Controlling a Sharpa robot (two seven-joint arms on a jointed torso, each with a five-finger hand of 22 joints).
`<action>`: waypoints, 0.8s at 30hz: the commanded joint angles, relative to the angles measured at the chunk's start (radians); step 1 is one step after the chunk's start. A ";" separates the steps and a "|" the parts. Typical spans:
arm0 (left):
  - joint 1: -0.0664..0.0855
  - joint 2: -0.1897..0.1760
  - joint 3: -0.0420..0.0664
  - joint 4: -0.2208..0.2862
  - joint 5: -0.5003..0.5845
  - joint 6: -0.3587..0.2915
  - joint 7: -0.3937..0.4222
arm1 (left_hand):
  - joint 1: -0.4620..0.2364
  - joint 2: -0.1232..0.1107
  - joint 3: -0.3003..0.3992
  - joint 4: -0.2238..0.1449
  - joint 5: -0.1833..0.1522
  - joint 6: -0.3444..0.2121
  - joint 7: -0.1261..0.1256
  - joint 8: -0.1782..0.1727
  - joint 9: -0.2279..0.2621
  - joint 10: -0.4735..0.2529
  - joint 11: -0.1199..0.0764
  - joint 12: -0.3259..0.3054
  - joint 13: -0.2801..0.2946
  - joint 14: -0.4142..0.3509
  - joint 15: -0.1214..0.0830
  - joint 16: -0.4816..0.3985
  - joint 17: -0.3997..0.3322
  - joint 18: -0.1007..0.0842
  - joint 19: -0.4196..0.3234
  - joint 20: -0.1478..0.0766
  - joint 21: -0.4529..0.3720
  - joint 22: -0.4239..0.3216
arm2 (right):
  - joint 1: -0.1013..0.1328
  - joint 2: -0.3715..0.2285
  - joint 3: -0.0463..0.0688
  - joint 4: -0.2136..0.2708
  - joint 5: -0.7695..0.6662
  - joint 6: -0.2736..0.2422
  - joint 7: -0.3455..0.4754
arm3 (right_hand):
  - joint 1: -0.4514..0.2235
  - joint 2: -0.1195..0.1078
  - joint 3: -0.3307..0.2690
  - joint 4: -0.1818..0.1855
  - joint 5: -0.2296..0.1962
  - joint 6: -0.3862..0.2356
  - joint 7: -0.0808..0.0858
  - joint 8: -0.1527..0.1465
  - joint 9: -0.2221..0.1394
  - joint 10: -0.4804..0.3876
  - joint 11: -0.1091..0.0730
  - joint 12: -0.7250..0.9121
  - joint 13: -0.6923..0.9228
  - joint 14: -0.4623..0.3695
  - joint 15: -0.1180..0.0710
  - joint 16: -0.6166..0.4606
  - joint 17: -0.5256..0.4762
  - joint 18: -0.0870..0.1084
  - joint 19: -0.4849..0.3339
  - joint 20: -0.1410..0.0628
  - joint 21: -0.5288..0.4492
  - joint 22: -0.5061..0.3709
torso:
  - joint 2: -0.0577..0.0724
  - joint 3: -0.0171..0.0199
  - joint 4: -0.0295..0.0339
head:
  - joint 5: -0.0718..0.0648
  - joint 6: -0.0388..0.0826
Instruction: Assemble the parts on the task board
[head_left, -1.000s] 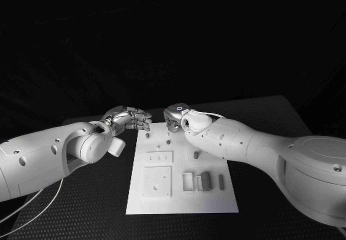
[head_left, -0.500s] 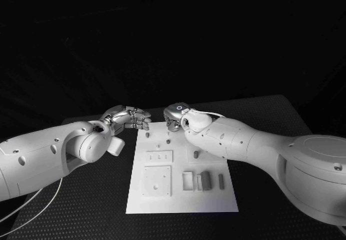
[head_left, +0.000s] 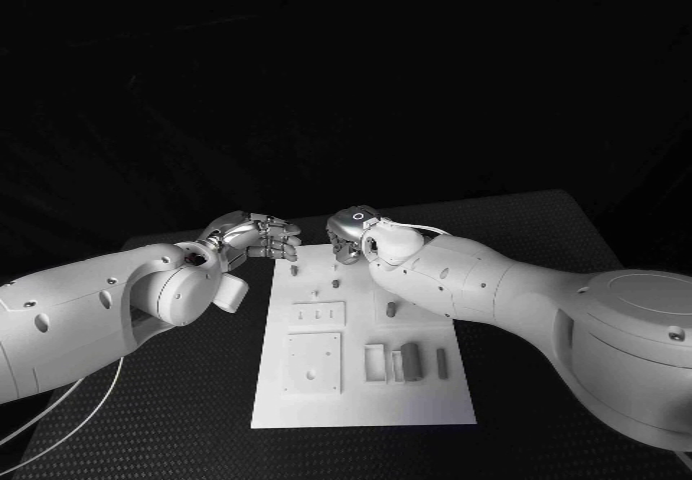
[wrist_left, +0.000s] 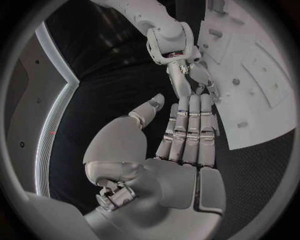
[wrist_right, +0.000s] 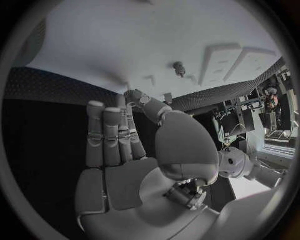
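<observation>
Now both hands hover at the task board's (head_left: 361, 395) far edge: left hand (head_left: 257, 236) and right hand (head_left: 346, 232), fingers extended, hold nothing.

No readable text or labels (numbers neither).

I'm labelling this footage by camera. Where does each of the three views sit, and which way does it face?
Head view: on the robot's head, looking down at the task board; both arms, left hand and right hand at its far end.
Left wrist view: behind the left hand, facing the board and the right hand.
Right wrist view: behind the right hand, facing the board.
All three share the board.
</observation>
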 joint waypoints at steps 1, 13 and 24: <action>0.001 0.000 0.001 0.000 -0.002 0.003 0.010 | -0.004 -0.002 -0.006 -0.001 -0.004 0.001 0.009 -0.005 0.002 0.003 0.001 -0.007 0.001 0.004 0.003 -0.006 0.002 0.015 -0.002 0.003 -0.005 0.001 | -0.012 -0.007 -0.005 -0.001 -0.018 0.052 -0.010 | 0.003 0.008 0.004 0.000 0.003 0.009 -0.004 0.006 0.030 0.006 0.000 0.004 0.020 0.001 -0.009 0.005 -0.001 0.064 -0.001 -0.007 0.007 0.024 | 0.000 0.0001 0.0839 | 0.000 0.001; 0.001 -0.001 0.001 0.000 -0.002 0.003 0.010 | -0.004 -0.002 -0.006 -0.001 -0.003 0.001 0.009 -0.005 0.002 0.003 0.001 -0.008 0.002 0.005 0.003 -0.007 0.003 0.015 -0.002 0.003 -0.006 0.002 | -0.013 -0.011 -0.005 0.005 -0.018 0.056 -0.010 | 0.002 0.009 0.004 0.000 0.003 0.009 -0.004 0.006 0.031 0.006 0.000 0.004 0.021 0.001 -0.009 0.006 -0.001 0.064 -0.002 -0.007 0.008 0.023 | 0.000 -0.0002 0.0837 | 0.001 0.000; 0.001 -0.003 0.001 0.001 -0.002 0.003 0.009 | -0.004 -0.002 -0.006 -0.001 -0.003 0.001 0.009 -0.006 0.002 0.004 0.001 -0.009 0.002 0.005 0.003 -0.008 0.004 0.015 -0.002 0.003 -0.006 0.002 | -0.014 -0.013 -0.006 0.014 -0.017 0.061 -0.010 | 0.002 0.010 0.004 0.000 0.003 0.009 -0.004 0.005 0.031 0.006 0.000 0.003 0.022 0.001 -0.009 0.006 -0.002 0.064 -0.002 -0.007 0.009 0.023 | 0.001 -0.0006 0.0846 | 0.000 0.001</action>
